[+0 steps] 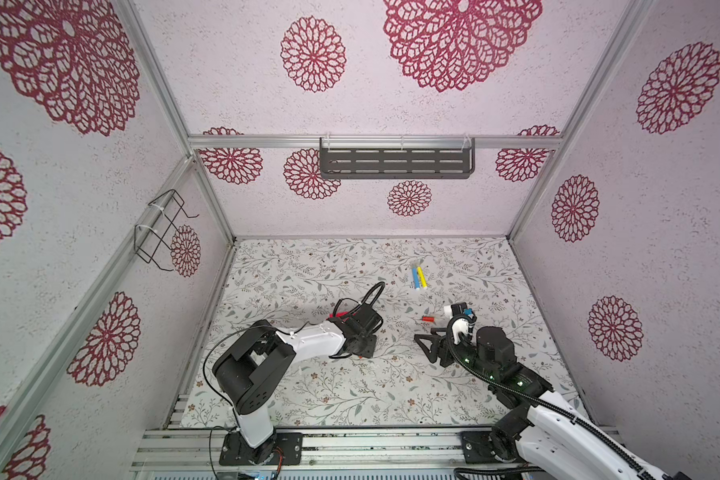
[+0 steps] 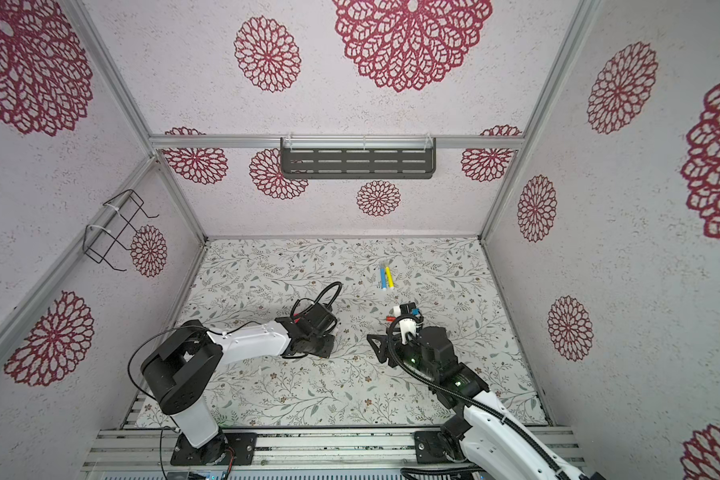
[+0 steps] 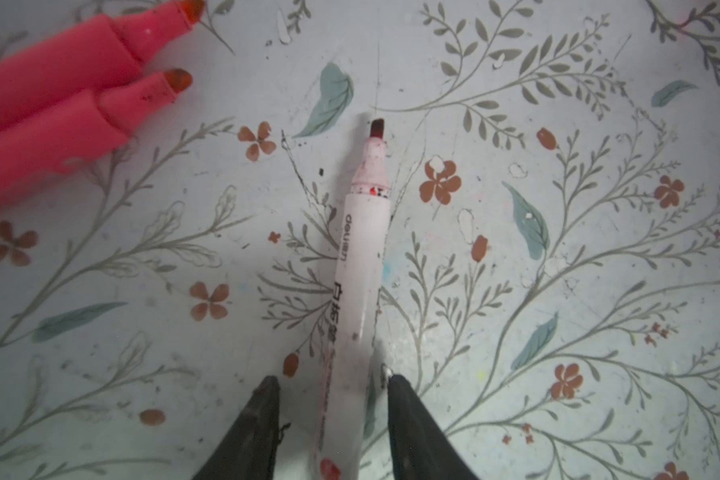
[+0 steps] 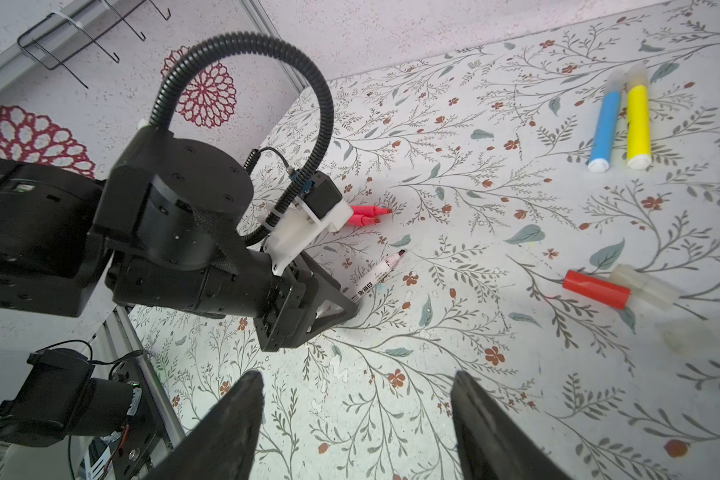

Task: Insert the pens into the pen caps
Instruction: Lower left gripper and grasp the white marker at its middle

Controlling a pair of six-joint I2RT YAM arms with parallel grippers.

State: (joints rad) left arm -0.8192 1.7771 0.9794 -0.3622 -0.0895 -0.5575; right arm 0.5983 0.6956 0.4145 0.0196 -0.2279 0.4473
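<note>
The white pen (image 3: pixel 362 249) lies flat on the floral table (image 3: pixel 558 291), dark tip pointing away. My left gripper (image 3: pixel 331 378) straddles its rear end, open, with a narrow gap on each side of the barrel. Beside it lie two pinkish-red pens (image 3: pixel 59 83), uncapped and side by side. The right wrist view shows the blue pen (image 4: pixel 605 129) and the yellow pen (image 4: pixel 637 120) lying together, with see-through caps on their far ends. A red pen cap (image 4: pixel 595 289) lies end to end with a clear pen cap (image 4: pixel 641 286). My right gripper (image 4: pixel 356 376) hovers open and empty.
A black slotted shelf (image 1: pixel 395 162) hangs on the back wall and a wire rack (image 1: pixel 163 228) on the left wall. Aluminium rails (image 1: pixel 350 440) run along the table's front edge. Another blurred clear cap (image 4: pixel 682 332) lies near the red one.
</note>
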